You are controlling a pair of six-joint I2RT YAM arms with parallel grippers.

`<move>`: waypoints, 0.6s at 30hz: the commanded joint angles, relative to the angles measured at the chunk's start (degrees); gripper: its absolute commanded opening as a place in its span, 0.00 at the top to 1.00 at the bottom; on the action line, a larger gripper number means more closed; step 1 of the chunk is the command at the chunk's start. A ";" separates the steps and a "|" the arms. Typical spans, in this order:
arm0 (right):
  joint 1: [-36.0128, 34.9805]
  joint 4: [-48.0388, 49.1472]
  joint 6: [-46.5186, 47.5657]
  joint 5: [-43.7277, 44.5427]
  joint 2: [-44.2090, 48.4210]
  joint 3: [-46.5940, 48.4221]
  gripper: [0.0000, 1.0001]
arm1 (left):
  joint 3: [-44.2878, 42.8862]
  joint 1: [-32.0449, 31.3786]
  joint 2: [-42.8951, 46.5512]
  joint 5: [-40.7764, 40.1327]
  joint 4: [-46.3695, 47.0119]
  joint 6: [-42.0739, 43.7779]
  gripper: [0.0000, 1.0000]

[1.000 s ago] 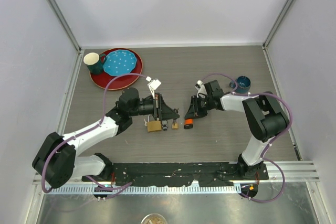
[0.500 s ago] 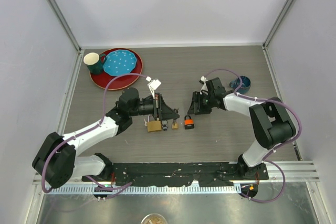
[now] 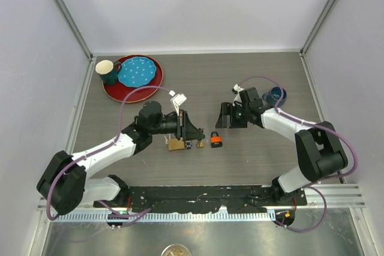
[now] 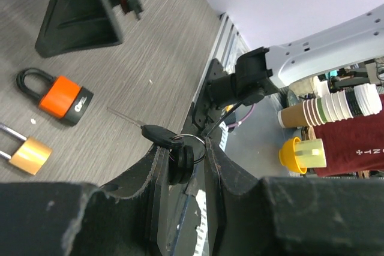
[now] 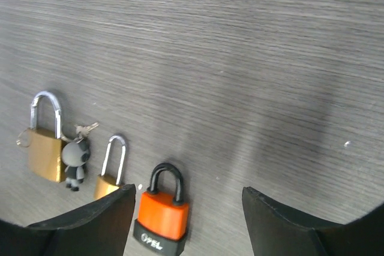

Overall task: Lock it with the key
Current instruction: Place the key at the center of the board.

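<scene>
An orange padlock [image 3: 216, 140] with a black shackle lies flat on the table, also in the right wrist view as the orange padlock [image 5: 162, 214]. My right gripper [image 3: 227, 116] hovers just behind it, open, with nothing between its fingers [image 5: 90, 226]. My left gripper [image 3: 189, 128] is shut on a bunch of keys; a black-headed key [image 4: 157, 134] sticks out of its tips [image 4: 183, 155], blade pointing toward the orange padlock [image 4: 60, 97]. The left gripper sits just left of that padlock.
A large brass padlock [image 5: 45, 151] with a panda charm [image 5: 75, 161] and a small brass padlock [image 5: 108, 187] lie left of the orange one. A red tray [image 3: 117, 92] with a blue plate and green mug stands back left. A blue cup [image 3: 277, 95] is at the right.
My right gripper has opened, let go of the orange padlock and drawn back toward the right. The padlock now lies flat on the table. The left arm barely moved.
</scene>
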State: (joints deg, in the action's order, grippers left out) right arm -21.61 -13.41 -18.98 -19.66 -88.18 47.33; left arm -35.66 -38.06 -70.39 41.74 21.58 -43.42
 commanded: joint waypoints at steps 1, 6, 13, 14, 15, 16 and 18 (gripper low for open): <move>0.25 2.59 1.58 -4.15 6.26 -1.01 0.20 | -4.41 -1.66 0.08 -3.67 -7.68 5.70 1.00; 0.34 2.25 1.40 -4.87 10.22 -1.10 0.17 | -7.75 -3.95 -4.13 -7.45 -14.20 8.52 1.00; 0.51 -1.35 1.93 -2.15 14.53 0.48 0.17 | -12.50 -5.97 -12.30 -10.01 -17.46 11.16 1.00; 0.60 -1.53 1.93 -1.88 15.14 0.57 0.17 | -12.77 -6.06 -13.36 -10.09 -17.02 11.16 1.00; 0.69 -1.79 2.11 -1.70 15.32 0.92 0.17 | -13.03 -6.14 -14.24 -10.62 -16.67 11.08 1.00; 0.86 -2.23 2.02 -1.26 15.58 1.09 0.17 | -13.64 -6.23 -16.51 -10.88 -16.31 10.99 1.00; 1.13 -2.67 2.02 -1.08 16.20 1.36 0.17 | -14.70 -6.50 -18.54 -11.50 -16.57 11.25 1.00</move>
State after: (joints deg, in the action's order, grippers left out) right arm -21.15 -15.14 -18.00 -22.44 -74.52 46.37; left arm -46.89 -43.99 -85.65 32.29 5.21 -33.93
